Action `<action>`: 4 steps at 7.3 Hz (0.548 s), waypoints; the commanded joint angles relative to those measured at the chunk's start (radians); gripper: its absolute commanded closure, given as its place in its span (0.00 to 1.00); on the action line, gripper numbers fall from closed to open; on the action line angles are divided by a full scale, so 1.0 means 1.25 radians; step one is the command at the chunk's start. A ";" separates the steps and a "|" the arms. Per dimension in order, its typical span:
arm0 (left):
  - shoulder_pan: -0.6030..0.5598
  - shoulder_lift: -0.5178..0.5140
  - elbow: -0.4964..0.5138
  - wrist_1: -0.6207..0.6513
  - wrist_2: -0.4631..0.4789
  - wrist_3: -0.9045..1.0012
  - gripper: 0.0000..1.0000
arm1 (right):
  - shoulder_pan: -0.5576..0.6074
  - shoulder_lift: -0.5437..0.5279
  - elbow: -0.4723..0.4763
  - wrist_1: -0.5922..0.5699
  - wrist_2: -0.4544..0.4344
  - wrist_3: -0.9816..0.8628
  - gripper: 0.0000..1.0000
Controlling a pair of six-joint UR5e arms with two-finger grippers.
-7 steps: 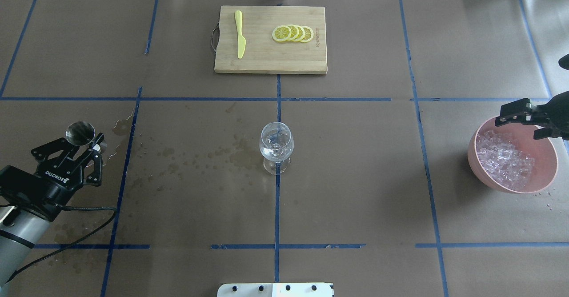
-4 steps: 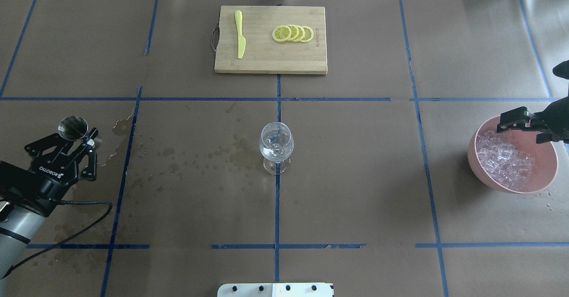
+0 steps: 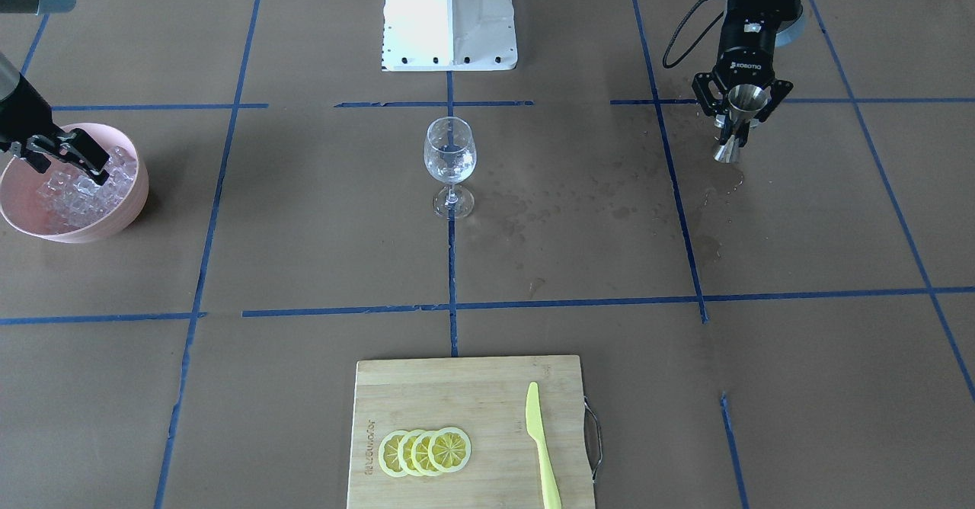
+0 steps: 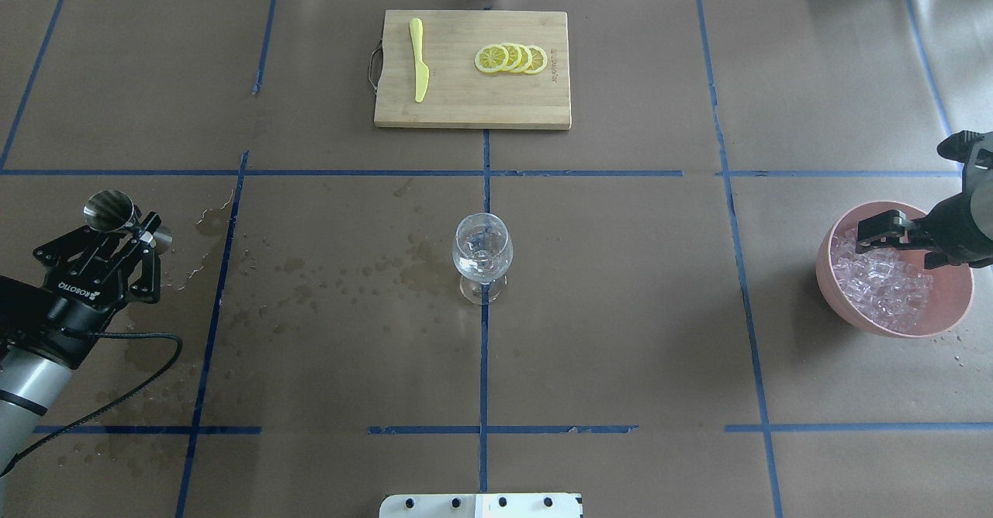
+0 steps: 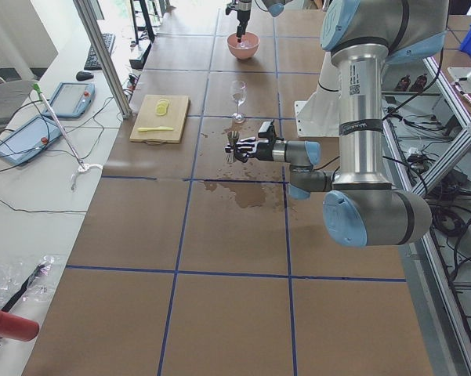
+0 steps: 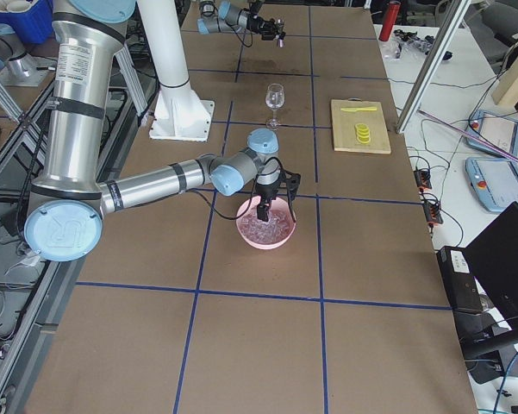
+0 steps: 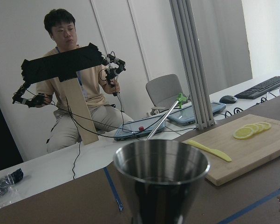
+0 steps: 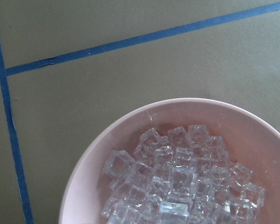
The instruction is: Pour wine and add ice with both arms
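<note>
Spanning everything: brown-papered tabletop with a blue tape grid, and dark wet spots scattered from below the left fingers out toward the glass. Next in size, left arm lies low at its end, and right arm reaches down at the other.

Bamboo cutting board carries lemon slices and a yellow knife. It sits well apart from both sets of fingers.

Directly beneath the right fingers: pink bowl, heaped with ice. These fingers are spread, tips down at the top cubes. Whether they touch I cannot tell. Nothing is seen between them.

Roughly midway between the two sets of fingers, well apart from each: wine glass, upright. Thin-walled and tall on a narrow stem. Judged fragile, and easy to tip with a dropped cube.

Pinched at its waist by the left fingers: steel jigger, mouth up. Wrist view shows no liquid in the upper cup as far as it sees in.

Handling the cubes: small, hard, likely slick. Probably best to take one off the top of the heap, across two flat faces, with gentle pressure, or it may squirt out.

Smallest: the wine, a shallow clear glint low in the glass, by my reading.
</note>
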 commanded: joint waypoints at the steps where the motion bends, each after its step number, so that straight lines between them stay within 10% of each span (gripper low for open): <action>1: 0.000 -0.001 0.001 0.003 -0.002 -0.028 1.00 | -0.009 0.000 -0.021 0.000 0.000 0.000 0.00; 4: -0.001 -0.001 0.001 0.004 -0.005 -0.029 1.00 | -0.024 0.000 -0.033 -0.001 0.000 0.001 0.01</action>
